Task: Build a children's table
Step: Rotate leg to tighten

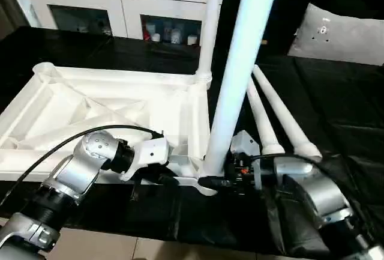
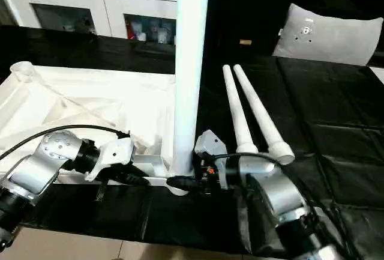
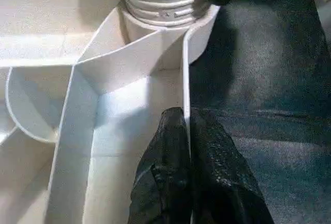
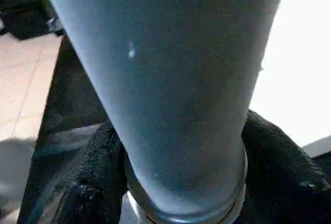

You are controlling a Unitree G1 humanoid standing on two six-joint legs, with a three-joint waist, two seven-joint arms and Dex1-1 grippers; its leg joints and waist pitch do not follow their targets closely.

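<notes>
Presently the right gripper [image 1: 217, 182] was clamped around the base of the upright leg [image 1: 237, 74] in the tabletop's [image 1: 90, 113] near corner socket. The left gripper [image 3: 189, 146] pinched the rim just beside. Judged light, rigid, slippery plastic; gripping low at the threaded collar seemed soundest.

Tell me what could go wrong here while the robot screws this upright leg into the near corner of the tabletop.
The upright leg leans slightly, with threads still showing above the corner socket; it may cross-thread or tip if released.

The left pincer pinches only the thin tabletop rim, so the tabletop might twist or slip.

The right pincer grips the leg's base, close to the two loose legs, which the right arm could knock.
</notes>
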